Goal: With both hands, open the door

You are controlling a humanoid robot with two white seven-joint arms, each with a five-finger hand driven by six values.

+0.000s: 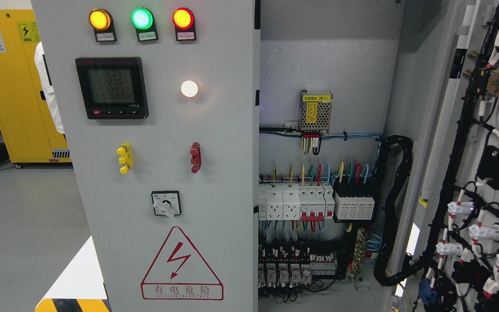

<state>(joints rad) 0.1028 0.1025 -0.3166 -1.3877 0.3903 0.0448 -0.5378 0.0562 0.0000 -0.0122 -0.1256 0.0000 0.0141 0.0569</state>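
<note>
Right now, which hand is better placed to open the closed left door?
Cannot tell: neither hand is in view. The left door is closed, the right door already swung open, so probably the left.

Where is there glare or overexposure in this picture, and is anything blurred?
Head view: the white lamp is blown out with a halo on the left door; the three top lamps glow strongly; the meter digits look soft; the wiring stays sharp.

The grey closed left cabinet door hides the left part of the wiring bay. The open right door runs off the right edge. A person in white is mostly hidden behind the cabinet. Small lamp labels are unreadable.
</note>
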